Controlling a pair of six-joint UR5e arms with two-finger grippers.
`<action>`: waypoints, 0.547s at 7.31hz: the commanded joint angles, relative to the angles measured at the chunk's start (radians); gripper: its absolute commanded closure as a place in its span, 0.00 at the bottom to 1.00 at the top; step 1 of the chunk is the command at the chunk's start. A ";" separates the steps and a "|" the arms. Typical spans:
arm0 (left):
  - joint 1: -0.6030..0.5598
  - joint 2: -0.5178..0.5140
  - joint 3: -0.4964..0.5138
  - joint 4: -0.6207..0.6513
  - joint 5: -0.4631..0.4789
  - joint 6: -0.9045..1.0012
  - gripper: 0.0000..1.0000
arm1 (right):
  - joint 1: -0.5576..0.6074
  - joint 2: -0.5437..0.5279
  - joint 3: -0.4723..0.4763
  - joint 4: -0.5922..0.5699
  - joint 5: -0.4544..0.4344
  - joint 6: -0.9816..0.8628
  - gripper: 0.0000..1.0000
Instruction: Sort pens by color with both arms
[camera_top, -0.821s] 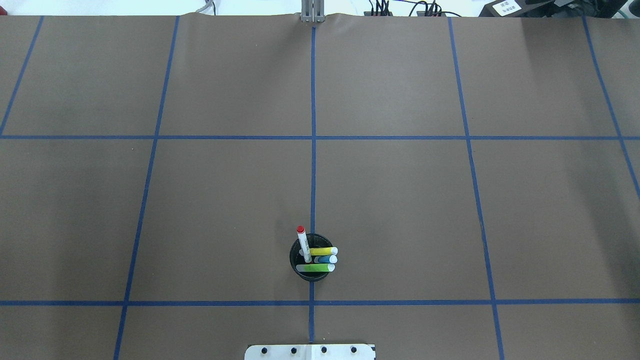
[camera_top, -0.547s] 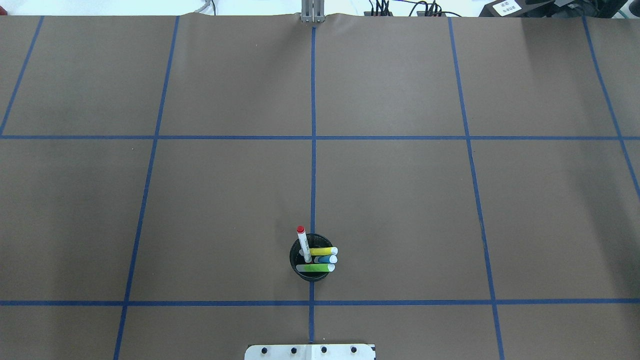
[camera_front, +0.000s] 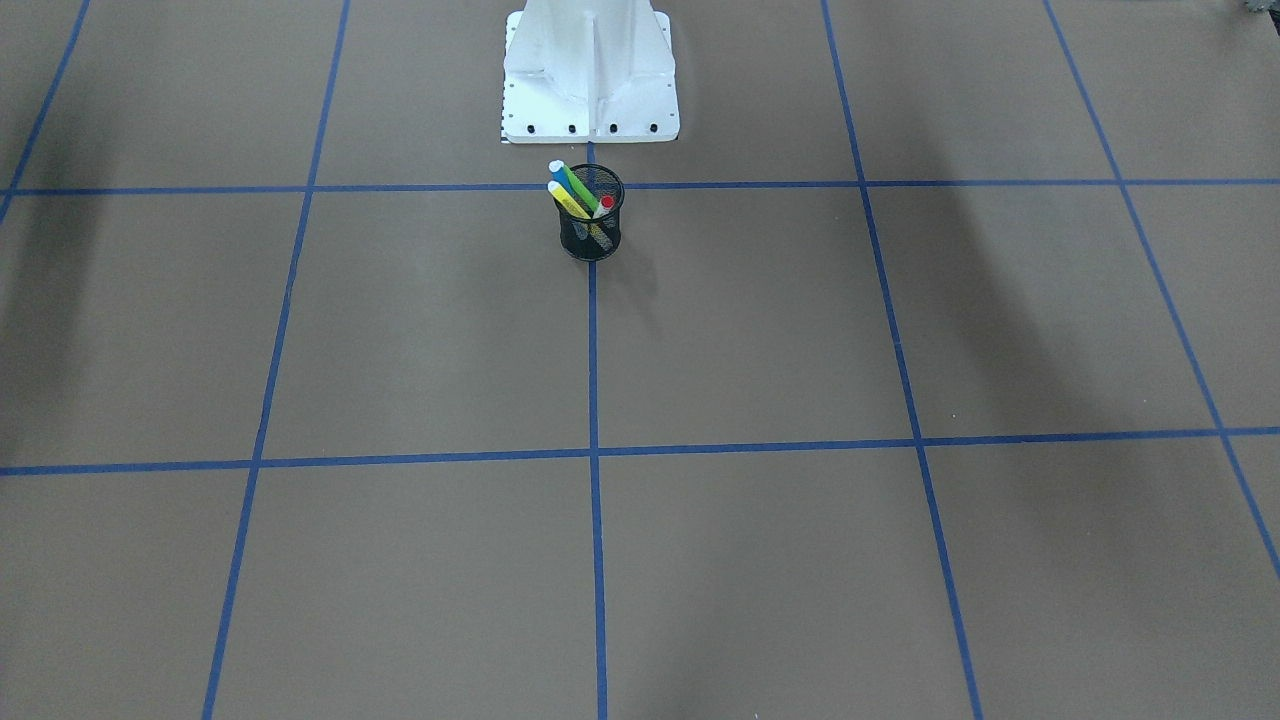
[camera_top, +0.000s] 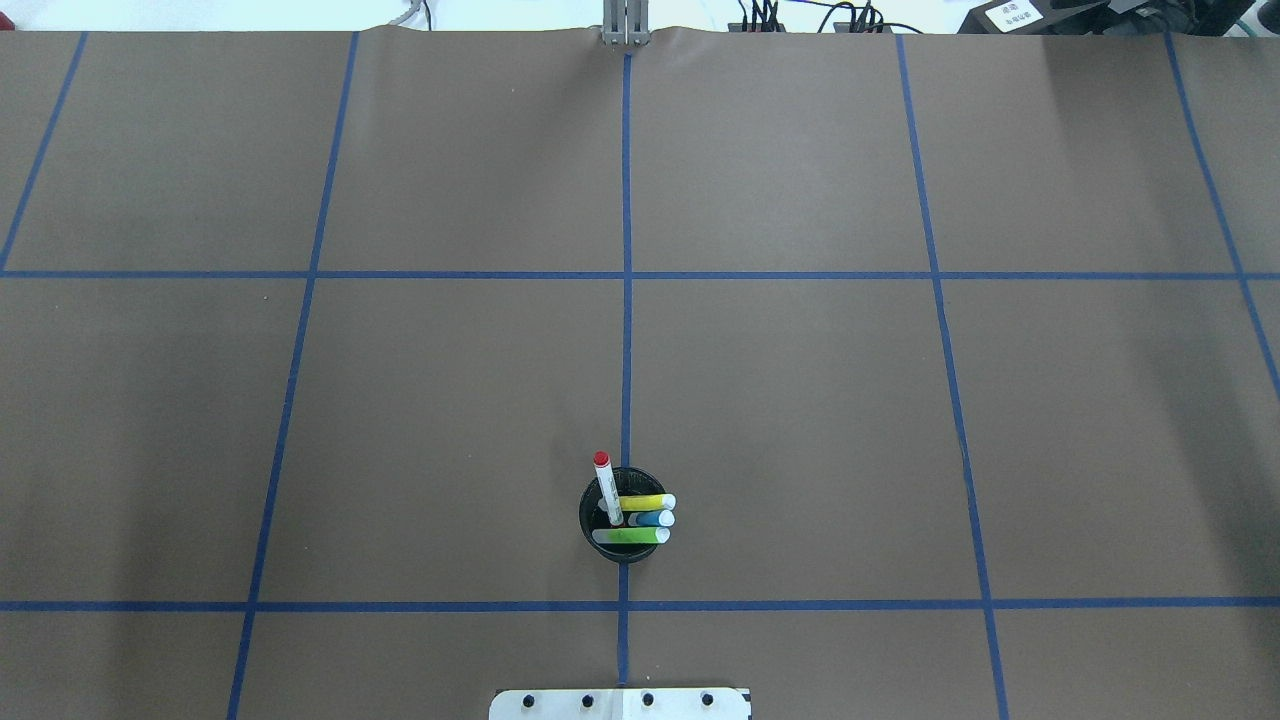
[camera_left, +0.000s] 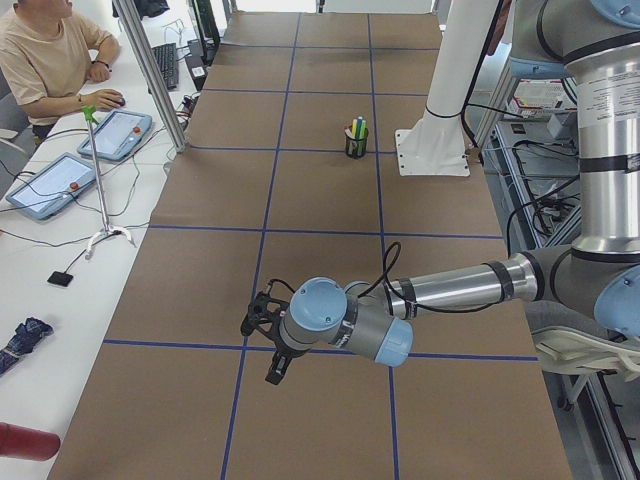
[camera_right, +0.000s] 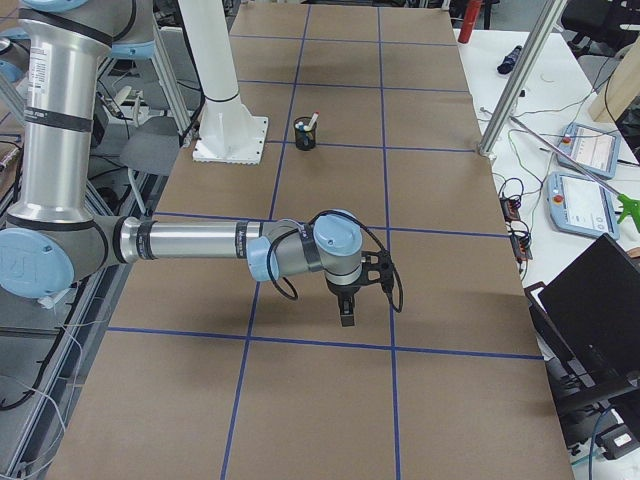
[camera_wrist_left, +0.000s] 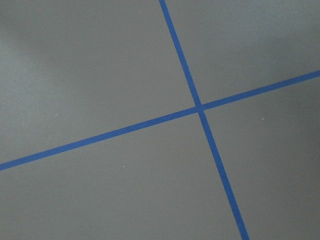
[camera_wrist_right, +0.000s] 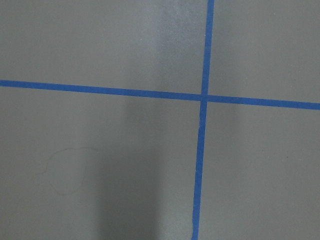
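All the pens stand together in a black mesh cup (camera_top: 588, 520) near the robot base: a white one with a red cap (camera_top: 607, 487), a yellow highlighter (camera_top: 643, 501), a blue pen (camera_top: 654, 519) and a green highlighter (camera_top: 628, 536). The same cup (camera_front: 590, 236) sits on the centre tape line in the front-facing view. My left gripper (camera_left: 262, 345) shows only in the exterior left view and hangs well above the paper, far from the cup (camera_left: 356, 146). Only the exterior right view holds my right gripper (camera_right: 346, 312), likewise far from the cup (camera_right: 305, 134). Both are open.
Brown paper with a grid of blue tape lines (camera_top: 626, 275) covers the table. The white pedestal base (camera_front: 590, 75) stands just behind the cup. A seated person (camera_left: 45, 55) and tablets (camera_left: 55, 180) are at a side desk. Both wrist views show only paper and tape crossings.
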 joint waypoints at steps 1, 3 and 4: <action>0.000 -0.001 0.009 -0.002 -0.003 -0.063 0.00 | 0.000 -0.002 0.004 0.001 0.071 0.005 0.00; 0.002 -0.006 -0.003 -0.048 -0.035 -0.068 0.00 | 0.000 0.042 0.005 0.002 0.070 -0.006 0.00; 0.003 0.000 0.003 -0.161 -0.035 -0.094 0.00 | -0.003 0.053 0.017 0.002 0.072 -0.009 0.00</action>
